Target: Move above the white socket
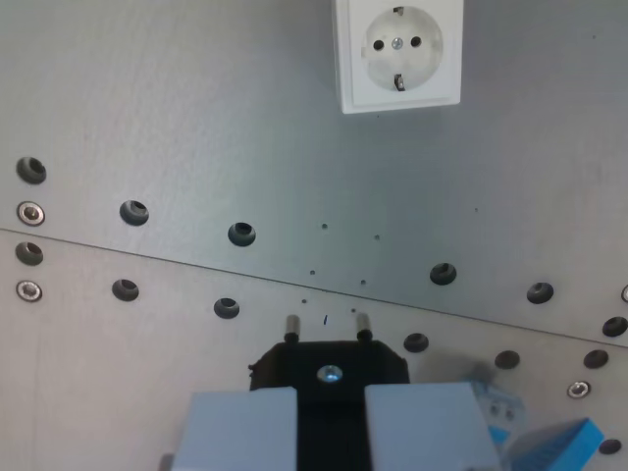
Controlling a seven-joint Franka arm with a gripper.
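Note:
The white socket [398,54] sits at the top of the wrist view, right of centre, a square box with a round recess, two pin holes and a centre screw. My gripper [330,417] is at the bottom centre, its two pale blue fingers [240,427] shut on a black plug [330,368]. The plug's two metal pins [291,327] point up the picture toward the socket. A wide stretch of bare plate separates the plug from the socket, which lies further up and slightly to the wrist view's right.
The grey metal plate [196,118] has a seam running diagonally across the middle, with rows of bolt holes [241,234] and screws [31,212] along it. A blue part [564,446] shows at the bottom right corner.

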